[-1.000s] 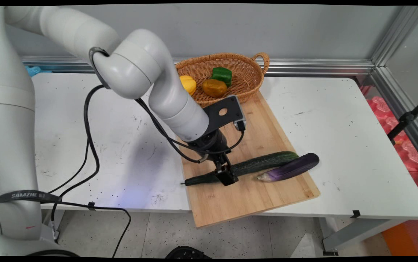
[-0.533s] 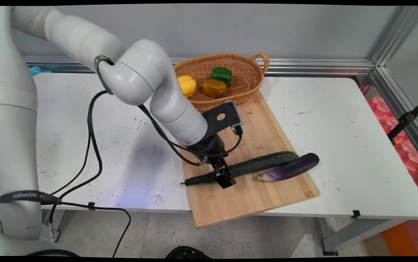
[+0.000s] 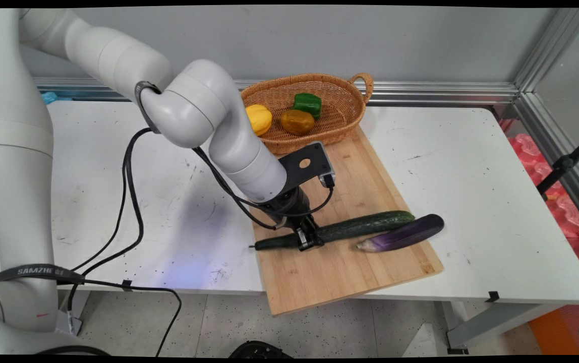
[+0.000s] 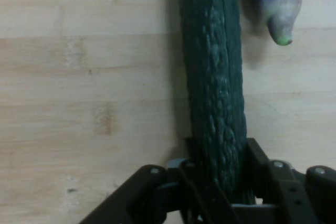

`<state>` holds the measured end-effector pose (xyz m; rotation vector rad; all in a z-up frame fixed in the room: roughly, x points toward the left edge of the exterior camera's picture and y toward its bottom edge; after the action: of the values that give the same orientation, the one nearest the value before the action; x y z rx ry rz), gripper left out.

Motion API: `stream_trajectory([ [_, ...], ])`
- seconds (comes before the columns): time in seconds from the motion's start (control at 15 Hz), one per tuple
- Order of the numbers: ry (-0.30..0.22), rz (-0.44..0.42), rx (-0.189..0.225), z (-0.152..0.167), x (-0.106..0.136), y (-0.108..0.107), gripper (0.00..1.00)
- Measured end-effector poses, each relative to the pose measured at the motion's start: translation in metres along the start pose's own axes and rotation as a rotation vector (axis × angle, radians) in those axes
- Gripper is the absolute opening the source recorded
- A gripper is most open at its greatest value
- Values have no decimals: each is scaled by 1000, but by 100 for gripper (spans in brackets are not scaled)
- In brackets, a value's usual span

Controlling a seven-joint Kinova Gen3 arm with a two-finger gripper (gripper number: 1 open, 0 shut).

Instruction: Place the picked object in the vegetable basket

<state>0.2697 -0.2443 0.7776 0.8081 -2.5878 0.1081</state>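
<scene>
Tool: the tool (image 3: 309, 240) is down on the wooden cutting board (image 3: 350, 272), its fingers (image 4: 262, 166) pressed against both sides of the cucumber (image 3: 350, 229), clamped around it near the stalk end.
Cucumber: long and dark green, lying flat across the board, thin stalk end poking past the board's left edge, thick end to the right.
Eggplant: the purple eggplant (image 3: 403, 233) lies just right of the cucumber, close alongside its thick end; contact cannot be told.
Basket: a wicker basket (image 3: 340, 98) sits at the board's far end, holding a yellow pepper (image 3: 259, 118), an orange pepper (image 3: 297, 121) and a green pepper (image 3: 307, 103).
Bench: the white bench (image 3: 471, 166) carries all of it.
</scene>
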Motion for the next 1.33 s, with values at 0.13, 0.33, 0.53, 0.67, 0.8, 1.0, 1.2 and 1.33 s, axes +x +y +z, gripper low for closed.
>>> stream_trajectory([
  [0.13,1,-3,0,0,0,-1,0],
  [0.33,3,-10,8,-1,2,-5,0],
  [0.53,8,-20,27,-5,5,-13,0],
  [0.67,12,-26,41,-9,9,-19,0],
  [0.8,18,-29,50,-16,14,-26,0],
  [1.0,36,-19,48,-33,27,-39,0],
  [1.2,57,1,48,-50,41,-53,0],
  [1.33,71,21,50,-61,50,-64,0],
])
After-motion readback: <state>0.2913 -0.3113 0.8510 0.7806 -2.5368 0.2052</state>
